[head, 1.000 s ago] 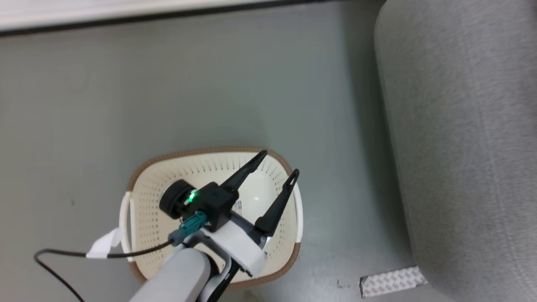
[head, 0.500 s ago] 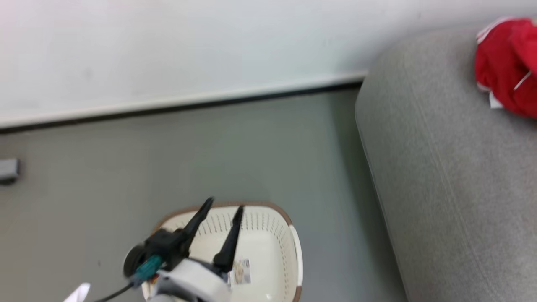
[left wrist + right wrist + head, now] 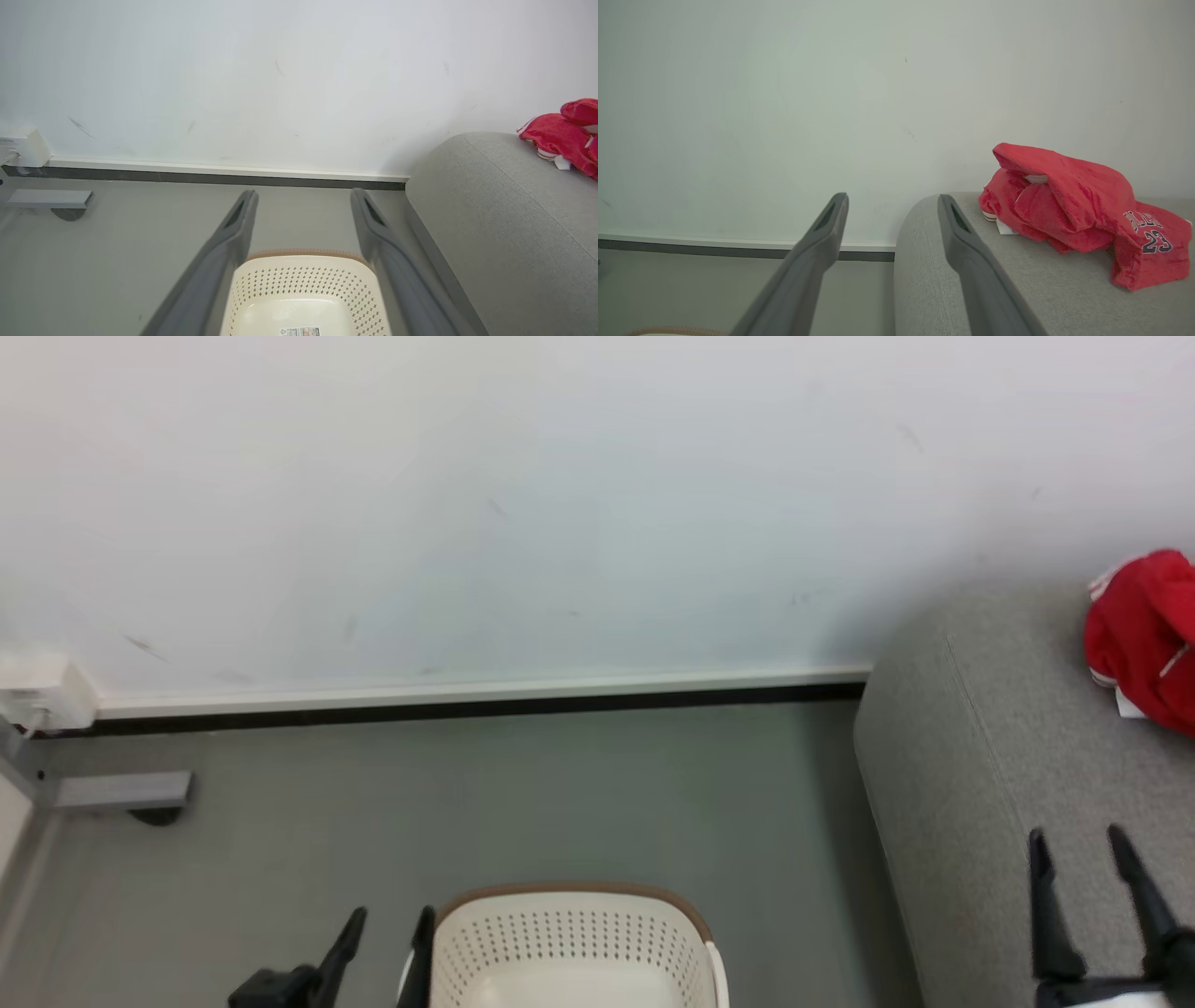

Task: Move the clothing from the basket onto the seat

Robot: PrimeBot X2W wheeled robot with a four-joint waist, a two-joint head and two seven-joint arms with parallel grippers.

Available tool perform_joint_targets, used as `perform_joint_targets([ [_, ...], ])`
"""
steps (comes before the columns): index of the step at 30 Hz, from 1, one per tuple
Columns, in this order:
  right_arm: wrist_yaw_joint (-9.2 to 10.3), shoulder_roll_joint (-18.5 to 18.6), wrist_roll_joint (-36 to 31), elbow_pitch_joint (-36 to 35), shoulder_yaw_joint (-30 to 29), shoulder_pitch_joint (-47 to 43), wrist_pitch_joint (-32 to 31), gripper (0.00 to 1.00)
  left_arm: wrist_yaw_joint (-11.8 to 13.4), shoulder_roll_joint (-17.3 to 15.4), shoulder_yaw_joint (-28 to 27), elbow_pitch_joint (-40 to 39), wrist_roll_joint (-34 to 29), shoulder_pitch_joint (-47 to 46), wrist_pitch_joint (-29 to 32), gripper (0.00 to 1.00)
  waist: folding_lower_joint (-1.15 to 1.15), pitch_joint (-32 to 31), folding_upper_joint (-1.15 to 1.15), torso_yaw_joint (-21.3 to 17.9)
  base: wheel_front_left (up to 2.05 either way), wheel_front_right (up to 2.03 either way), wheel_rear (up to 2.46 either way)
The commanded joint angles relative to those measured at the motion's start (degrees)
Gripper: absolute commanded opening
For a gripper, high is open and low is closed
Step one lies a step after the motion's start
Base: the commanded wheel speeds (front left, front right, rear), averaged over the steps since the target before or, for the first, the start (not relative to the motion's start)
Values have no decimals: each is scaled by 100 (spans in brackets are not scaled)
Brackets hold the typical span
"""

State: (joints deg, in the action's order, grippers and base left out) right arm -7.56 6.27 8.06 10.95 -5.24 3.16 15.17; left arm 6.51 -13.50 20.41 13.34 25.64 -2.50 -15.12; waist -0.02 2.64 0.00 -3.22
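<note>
Bright, even light, soft shadows; wrist views blur the near foreground

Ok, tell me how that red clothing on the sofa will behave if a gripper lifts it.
Likely floppy: the red clothing lies crumpled in soft folds on the sofa, so it should sag from any pinch. Probably light for its bulk, since it looks like fleecy fabric. Pushed, it would likely bunch up rather than slide on the sofa's textured weave.

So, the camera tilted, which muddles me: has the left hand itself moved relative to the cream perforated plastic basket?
Yes. The left hand hung over the inside of the cream perforated plastic basket; now it sits open just outside its left rim.
</note>
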Motion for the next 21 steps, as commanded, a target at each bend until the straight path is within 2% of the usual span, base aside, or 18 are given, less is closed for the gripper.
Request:
perform_joint_targets([
  [1,15,-75,-56,-69,58,-202,-6,100,7,29,-140,-10,-80,177,-1,100,2,-280,0,220,0,0,0],
  [6,15,-249,-132,61,384,-581,-6,100,-34,99,-563,-18,-260,509,-2,100,2,-457,0,281,0,0,0],
  [11,15,-323,-194,208,457,-740,-6,100,-151,238,-952,60,-355,725,-2,100,2,-566,0,275,0,0,0],
  [21,15,-338,-72,282,575,-686,-6,100,-479,527,-1338,163,-699,826,-2,100,2,-621,0,230,0,0,0],
])
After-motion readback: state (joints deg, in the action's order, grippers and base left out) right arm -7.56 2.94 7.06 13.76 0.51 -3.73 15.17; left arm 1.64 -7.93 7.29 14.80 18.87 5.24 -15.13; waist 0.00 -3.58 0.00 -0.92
